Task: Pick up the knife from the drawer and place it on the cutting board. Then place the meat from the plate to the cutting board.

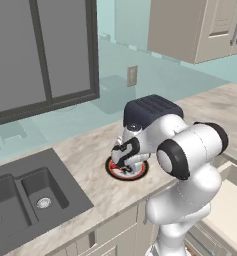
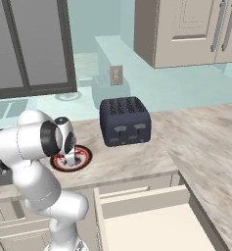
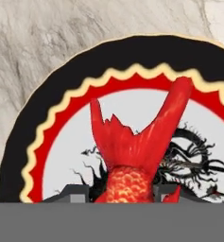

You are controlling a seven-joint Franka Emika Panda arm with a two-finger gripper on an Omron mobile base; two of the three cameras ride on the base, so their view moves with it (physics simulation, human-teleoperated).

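The plate (image 3: 61,90) has a black rim, a red zigzag band and a pale centre, and it lies on the marble counter in front of the toaster. On it lies the meat (image 3: 132,142), a red-orange piece with a forked end. My gripper (image 3: 123,193) is down on the plate, its two dark finger tips pressed against either side of the meat. From the base, the hand (image 1: 126,162) (image 2: 70,156) hides only part of the plate (image 1: 114,172) (image 2: 85,158). The drawer (image 2: 147,208) (image 1: 232,200) stands pulled open to the right. The knife and the cutting board are out of view.
A dark blue toaster (image 1: 152,109) (image 2: 125,121) stands just behind the plate. A dark double sink (image 1: 25,195) is set in the counter to the left. Wall cabinets (image 2: 186,29) hang above on the right. The counter turns a corner at the right.
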